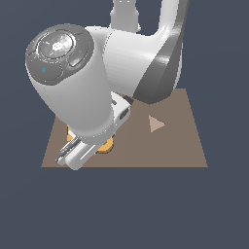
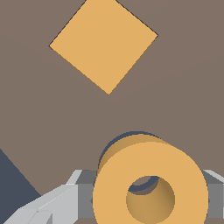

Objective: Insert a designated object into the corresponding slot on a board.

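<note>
Orange-yellow against brown: in the exterior view the gripper (image 1: 78, 156) hangs low at about seven o'clock on the board (image 1: 185, 146), with the tan triangle (image 1: 155, 124) well apart toward three o'clock. The wrist view shows the fingers (image 2: 65, 197) clamped on the ring (image 2: 151, 186), the orange square (image 2: 103, 43) up at eleven o'clock. The navy slot (image 2: 114, 142) peeks from under the ring, slightly offset. Judged best: centre the ring until no navy shows, then lower straight and release.
</note>
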Tool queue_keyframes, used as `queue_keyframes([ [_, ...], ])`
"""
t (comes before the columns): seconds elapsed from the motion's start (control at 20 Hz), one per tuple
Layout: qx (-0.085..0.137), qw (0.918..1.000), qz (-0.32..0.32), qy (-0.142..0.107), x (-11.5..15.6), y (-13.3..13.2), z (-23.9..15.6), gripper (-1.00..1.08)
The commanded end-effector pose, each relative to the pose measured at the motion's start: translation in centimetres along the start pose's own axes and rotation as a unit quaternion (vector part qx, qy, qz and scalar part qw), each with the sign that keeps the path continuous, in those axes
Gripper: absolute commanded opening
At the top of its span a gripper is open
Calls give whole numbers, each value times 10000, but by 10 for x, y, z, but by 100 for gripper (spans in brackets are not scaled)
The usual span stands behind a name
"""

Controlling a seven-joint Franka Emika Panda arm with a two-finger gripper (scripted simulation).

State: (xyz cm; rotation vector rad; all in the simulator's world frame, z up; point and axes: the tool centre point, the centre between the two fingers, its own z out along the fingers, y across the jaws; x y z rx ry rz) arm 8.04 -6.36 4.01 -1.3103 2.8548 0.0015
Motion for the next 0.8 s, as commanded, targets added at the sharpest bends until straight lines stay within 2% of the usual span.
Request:
queue_keyframes([
  [0.0, 1, 10000, 1, -1, 0, 0, 0, -100],
  [0.25, 2, 10000, 3, -3, 0, 0, 10, -100],
  [0.3, 2, 10000, 3, -3, 0, 0, 10, 100],
  [0.75, 2, 10000, 3, -3, 0, 0, 10, 100],
])
